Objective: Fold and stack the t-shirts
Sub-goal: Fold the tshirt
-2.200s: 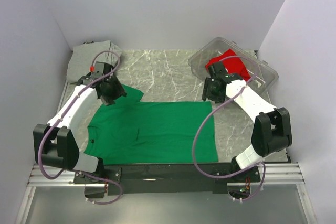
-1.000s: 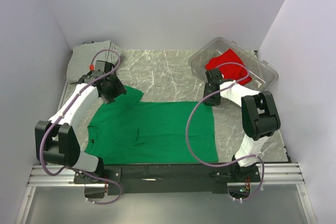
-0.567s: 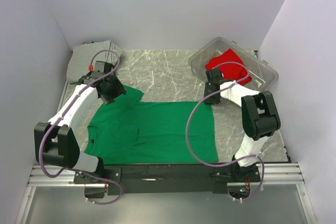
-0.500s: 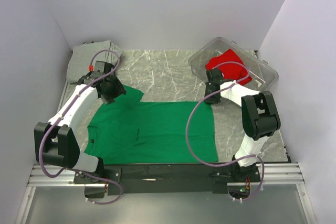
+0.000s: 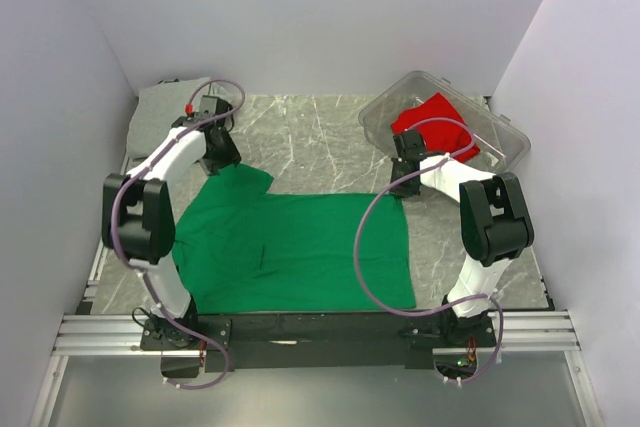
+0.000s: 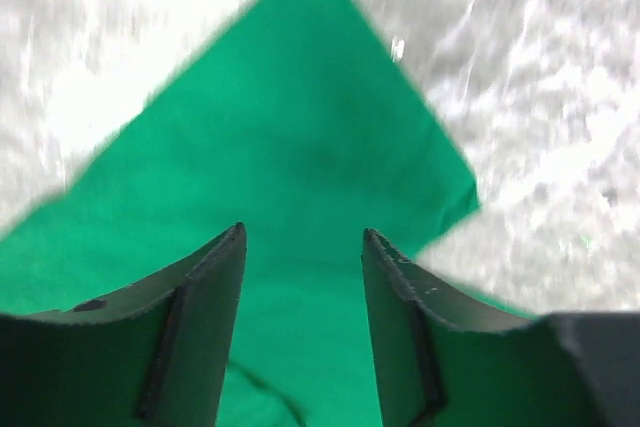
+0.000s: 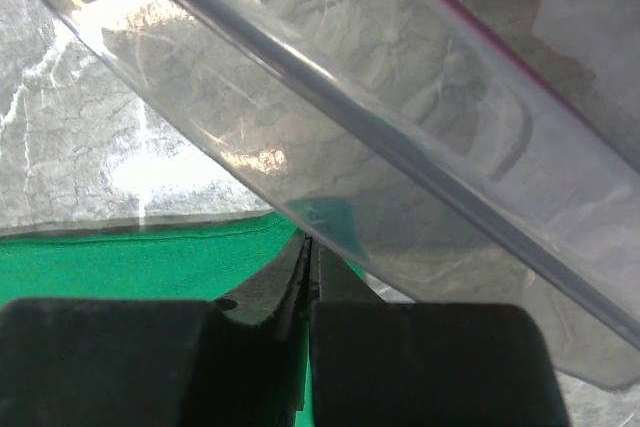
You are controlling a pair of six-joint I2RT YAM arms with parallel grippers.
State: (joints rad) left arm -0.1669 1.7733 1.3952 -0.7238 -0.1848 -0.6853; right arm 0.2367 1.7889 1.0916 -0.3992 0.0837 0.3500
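The green t-shirt (image 5: 300, 247) lies spread flat on the marble table, with its sleeve (image 5: 243, 179) pointing to the far left. My left gripper (image 5: 222, 154) hovers over that sleeve (image 6: 300, 137), open, with nothing between its fingers (image 6: 205, 287). My right gripper (image 5: 400, 187) is shut at the shirt's far right corner, its tips (image 7: 308, 239) pinching the green hem (image 7: 120, 262). The red t-shirt (image 5: 432, 119) sits bunched in the clear bin. The grey t-shirt (image 5: 165, 107) lies at the far left corner.
The clear plastic bin (image 5: 505, 142) stands tilted at the far right, its wall (image 7: 400, 137) right above my right gripper. White walls close in the table on three sides. A black rail (image 5: 300, 327) runs along the near edge.
My right gripper has shut at the shirt's far right corner. The left arm swung its elbow inward and reached further back over the sleeve, its jaws narrowing a little.
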